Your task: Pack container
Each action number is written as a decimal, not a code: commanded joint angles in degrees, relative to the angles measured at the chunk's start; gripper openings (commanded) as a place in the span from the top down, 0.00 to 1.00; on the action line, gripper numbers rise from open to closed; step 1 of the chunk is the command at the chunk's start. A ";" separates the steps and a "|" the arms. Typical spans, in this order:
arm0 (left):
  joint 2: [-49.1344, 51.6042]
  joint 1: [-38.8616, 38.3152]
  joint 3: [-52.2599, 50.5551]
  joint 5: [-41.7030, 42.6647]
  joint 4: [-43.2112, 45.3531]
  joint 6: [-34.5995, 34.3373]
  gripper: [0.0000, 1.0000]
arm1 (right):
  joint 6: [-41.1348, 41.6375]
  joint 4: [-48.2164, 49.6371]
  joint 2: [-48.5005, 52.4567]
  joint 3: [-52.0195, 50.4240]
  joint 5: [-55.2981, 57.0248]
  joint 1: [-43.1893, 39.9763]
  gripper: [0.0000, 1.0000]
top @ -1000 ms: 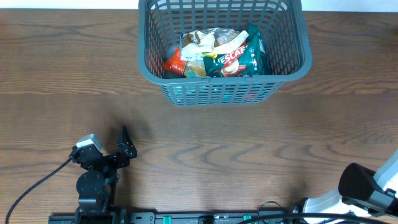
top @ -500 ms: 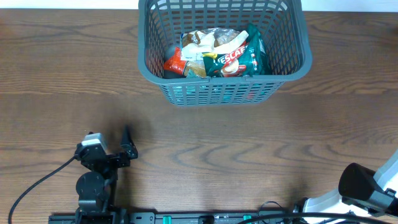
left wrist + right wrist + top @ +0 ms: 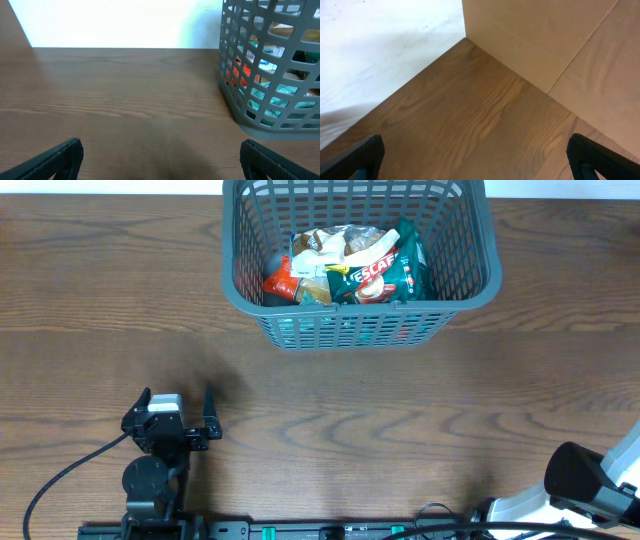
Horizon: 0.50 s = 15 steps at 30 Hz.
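Container [image 3: 350, 330]: groceries [image 3: 375, 275] inside. My left gripper [image 3: 177, 402], right gripper [image 3: 477, 165]: jaws wide, empty (no loose item visible). Park clear of it.

Container [image 3: 350, 330] cut off at the overhead view's 12 o'clock edge; right arm [image 3: 585, 475] cropped at 5 o'clock, its jaws out of frame there.

We see a big dark grey plastic basket [image 3: 350, 330] with criss-cross holes, a green packet [image 3: 388, 275], and a brown streaky wooden table [image 3: 400, 430].
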 commanded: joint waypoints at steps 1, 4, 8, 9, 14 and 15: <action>-0.44 0.33 -1.46 0.83 -0.46 1.42 0.01 | 0.74 -0.11 -0.66 -0.04 0.44 -0.31 0.01; -0.44 0.33 -1.46 0.83 -0.46 1.42 0.01 | 0.74 -0.11 -0.66 -0.04 0.44 -0.31 0.01; -0.44 0.33 -1.46 0.83 -0.46 1.42 0.01 | 0.72 -0.11 -0.66 -0.04 0.44 -0.31 0.01; -0.44 0.33 -1.46 0.83 -0.46 1.42 0.01 | 0.74 -0.11 -0.66 -0.04 0.44 -0.31 0.01; -0.44 0.33 -1.46 0.83 -0.46 1.42 0.01 | 0.74 -0.09 -0.66 -0.04 0.44 -0.31 0.01; -0.44 0.33 -1.46 0.83 -0.46 1.42 0.01 | 0.74 -0.15 -0.35 -0.07 0.46 -0.31 0.01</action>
